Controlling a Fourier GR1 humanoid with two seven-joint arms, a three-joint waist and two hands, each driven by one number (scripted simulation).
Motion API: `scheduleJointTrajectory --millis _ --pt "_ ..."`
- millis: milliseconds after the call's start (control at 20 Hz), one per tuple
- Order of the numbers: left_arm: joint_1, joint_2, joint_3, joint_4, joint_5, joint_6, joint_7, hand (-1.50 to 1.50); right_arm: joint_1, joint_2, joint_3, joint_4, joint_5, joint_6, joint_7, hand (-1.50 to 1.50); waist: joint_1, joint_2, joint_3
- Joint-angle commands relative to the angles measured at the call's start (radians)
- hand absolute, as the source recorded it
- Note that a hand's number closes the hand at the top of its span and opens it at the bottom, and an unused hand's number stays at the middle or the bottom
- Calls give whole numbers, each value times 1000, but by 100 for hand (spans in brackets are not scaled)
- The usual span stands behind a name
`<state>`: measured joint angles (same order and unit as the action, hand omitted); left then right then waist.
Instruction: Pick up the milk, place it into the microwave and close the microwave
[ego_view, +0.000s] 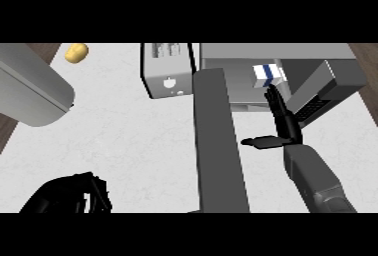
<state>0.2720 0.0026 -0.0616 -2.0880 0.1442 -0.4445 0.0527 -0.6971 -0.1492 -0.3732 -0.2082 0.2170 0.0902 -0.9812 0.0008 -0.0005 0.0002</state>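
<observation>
Your right hand reaches forward from the lower right, its grey forearm running up to a black palm with the fingers stretched straight out and the thumb sticking off to the left. The hand is released and holds nothing; the fingertips end right at the lower edge of the milk, touching it or all but touching it, which the view does not settle.

The milk is a small white carton with a blue stripe. It stands inside the open microwave, at the left of the cavity, close to the front opening. The microwave door is swung wide open and comes toward you as a long dark grey slab, running from the cavity's left side down to the lower edge of the view, just left of your right arm.

Your left hand sits at the lower left corner, low over the white worktop. Its fingers look curled in, clenched on nothing.

Left of the microwave stands a white toaster. A yellow, rounded piece of food lies near the far left of the worktop, and a big grey curved shape fills the upper left.
</observation>
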Motion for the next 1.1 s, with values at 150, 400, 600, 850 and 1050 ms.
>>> scheduleJointTrajectory --millis 150,400,600,850,1050 --pt "-125 -2 -132 85 -119 69 7 150 149 -50 35 -129 -25 103 -5 -150 -11 -2 -1" --pt "-204 -2 -205 172 -169 143 -23 150 342 6 72 -299 -46 107 -6 -150 -36 -10 -3" --pt "-325 -3 -325 293 -283 229 -54 150 422 -53 76 -385 -73 167 10 -150 -34 -6 -2" --pt "-404 -3 -439 524 -302 294 -109 150 564 -70 120 -570 -94 219 35 -150 -44 -4 -3" --pt "-499 -3 -522 721 -307 418 -163 150 633 -89 138 -679 -125 259 30 -150 -48 0 -2"
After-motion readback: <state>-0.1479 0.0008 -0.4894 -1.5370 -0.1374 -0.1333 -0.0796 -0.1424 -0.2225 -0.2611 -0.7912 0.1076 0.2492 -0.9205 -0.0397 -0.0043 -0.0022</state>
